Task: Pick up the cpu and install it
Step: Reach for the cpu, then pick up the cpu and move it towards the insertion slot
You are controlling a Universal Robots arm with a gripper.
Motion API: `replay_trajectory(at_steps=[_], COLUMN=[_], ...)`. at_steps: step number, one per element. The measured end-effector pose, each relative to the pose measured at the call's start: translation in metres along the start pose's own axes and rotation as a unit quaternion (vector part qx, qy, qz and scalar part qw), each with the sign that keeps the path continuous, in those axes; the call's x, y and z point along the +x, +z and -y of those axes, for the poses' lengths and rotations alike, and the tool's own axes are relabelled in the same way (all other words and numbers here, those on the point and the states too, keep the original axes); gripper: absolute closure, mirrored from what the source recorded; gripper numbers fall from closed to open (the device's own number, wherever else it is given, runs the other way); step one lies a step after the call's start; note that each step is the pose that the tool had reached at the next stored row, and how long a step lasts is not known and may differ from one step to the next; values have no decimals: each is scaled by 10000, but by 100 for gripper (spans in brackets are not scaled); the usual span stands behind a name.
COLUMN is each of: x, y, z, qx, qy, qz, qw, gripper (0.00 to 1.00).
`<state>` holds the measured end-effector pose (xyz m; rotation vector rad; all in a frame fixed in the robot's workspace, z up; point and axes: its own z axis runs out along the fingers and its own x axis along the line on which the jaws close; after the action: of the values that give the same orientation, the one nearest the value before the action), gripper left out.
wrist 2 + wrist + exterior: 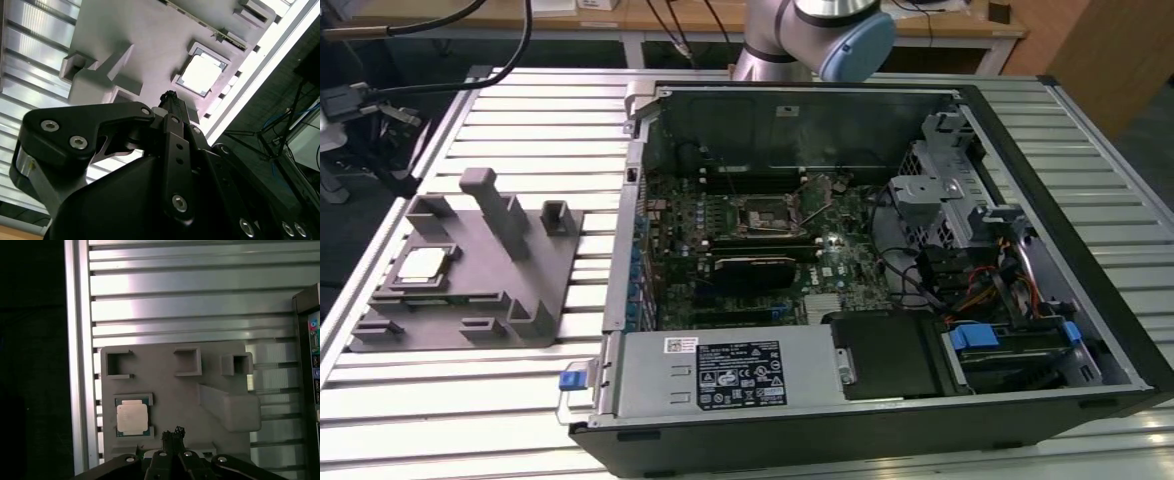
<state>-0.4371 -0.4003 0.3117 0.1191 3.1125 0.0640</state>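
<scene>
The small, flat, silver-topped square cpu (132, 418) lies in a recess of the grey plastic fixture block (165, 372). It is apart from the black end effector (173, 432), whose fingers are drawn narrow and hold nothing. Nothing lies between them. In the exterior view, the open black computer case (1067, 250) stands on the slatted aluminium table (480, 420), to the fixture's right.

Setting: a robotics lab, with a bench rigged for computer-assembly trials.

Evidence, exterior view:
- A table top of ribbed silver aluminium profiles (494, 420) spans the frame.
- Centre-right, an open black desktop computer case (854, 438) lies on its side, its green motherboard (761, 240) exposed.
- At left, a grey plastic fixture block with posts and pockets (467, 300) seats the cpu (424, 265), a small square silver-topped chip.
- Top centre stands a silver robot arm with a pale blue joint cap (781, 45).
- Upper left, loose black cables (523, 40).
- Along the top edge, wood-topped workbenches (680, 18).
</scene>
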Motion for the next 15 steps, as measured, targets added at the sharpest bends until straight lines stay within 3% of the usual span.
replay_trajectory(at_steps=[15], x=[57], y=[34], z=[7], qx=[1], qy=[1], qz=[1], qw=[10000], gripper=[89])
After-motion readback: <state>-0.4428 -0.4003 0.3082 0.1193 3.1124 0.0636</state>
